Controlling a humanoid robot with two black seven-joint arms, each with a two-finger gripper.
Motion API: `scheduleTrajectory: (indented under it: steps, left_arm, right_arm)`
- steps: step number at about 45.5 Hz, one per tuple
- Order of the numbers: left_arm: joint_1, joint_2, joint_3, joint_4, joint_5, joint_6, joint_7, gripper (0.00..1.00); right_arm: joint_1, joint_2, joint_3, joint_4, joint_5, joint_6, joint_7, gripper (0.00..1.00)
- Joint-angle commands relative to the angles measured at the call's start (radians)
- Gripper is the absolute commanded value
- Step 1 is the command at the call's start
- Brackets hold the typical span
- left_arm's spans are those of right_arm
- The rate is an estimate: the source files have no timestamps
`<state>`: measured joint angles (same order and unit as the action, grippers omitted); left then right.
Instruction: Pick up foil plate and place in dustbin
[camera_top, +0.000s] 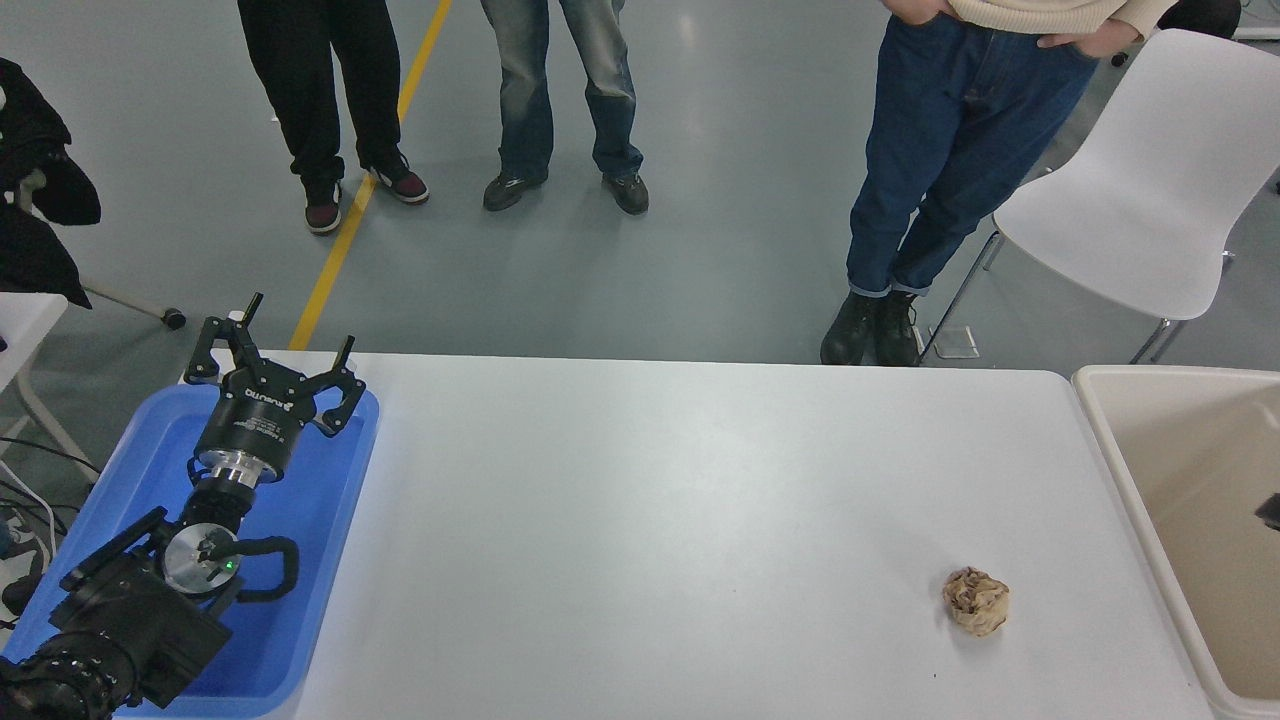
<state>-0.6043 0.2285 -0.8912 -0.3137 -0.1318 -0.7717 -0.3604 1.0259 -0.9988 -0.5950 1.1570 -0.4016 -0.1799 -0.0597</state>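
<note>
The left gripper (275, 350) sits parked over the blue tray (335, 500) at the far left corner of the table (640, 500), its black fingers (345, 358) splayed apart with nothing between them. From where I stand, that arm looks idle and a long way from anything that matters.

Over at the right edge there is only a small dark sliver (1270, 510) poking into view above the dustbin (1105, 440). I take it to be part of the right arm, but too little shows to say whether its pincer is spread or closed, or whether it carries anything.

The foil plate itself is nowhere to be seen. It is not on the table, and the part of the dustbin's tan inside that shows has no silver in it, though much of the bin runs off the edge. So I cannot give the plate's direction from either pincer, nor which way its long side runs.

What does lie on the table is a crumpled brown paper ball (976, 601), near the right end, just beside the dustbin's rim and well apart from the left gripper. Three people stand on the floor beyond the far edge, next to a white chair (1150, 190).

My judgement: whatever comes next belongs to the right arm, being the one at the dustbin's side.
</note>
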Motion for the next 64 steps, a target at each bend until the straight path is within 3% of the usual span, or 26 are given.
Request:
scheduleTrajectory:
  steps: [1,8,15,28,39,64]
  left_arm:
    - [0.0,0.0,0.0,0.001,0.0,0.0,0.0,1.0]
    - [0.0,0.0,0.0,0.001,0.0,0.0,0.0,1.0]
    - [0.0,0.0,0.0,0.001,0.0,0.0,0.0,1.0]
    - [0.0,0.0,0.0,-0.001,0.0,0.0,0.0,1.0]
    - [0.001,0.0,0.0,0.001,-0.002,0.0,0.0,1.0]
    - [0.005,0.002,0.0,0.001,-0.002,0.0,-0.003,1.0]
  right_arm:
    - [0.146,0.012,-0.144,0.132,-0.014,0.043,0.0,1.0]
    - [0.305,0.094,-0.327,0.132,-0.003,0.151,0.0,1.0]
    - [0.514,0.225,-0.515,0.133,0.003,0.359,0.0,1.0]
    - [0.85,0.353,-0.562,0.133,0.039,0.956,0.008,1.0]
    - [1.049,0.465,-0.563,0.133,0.141,0.965,0.008,1.0]
    - [1.292,0.695,-0.574,0.148,0.148,0.965,0.008,1.0]
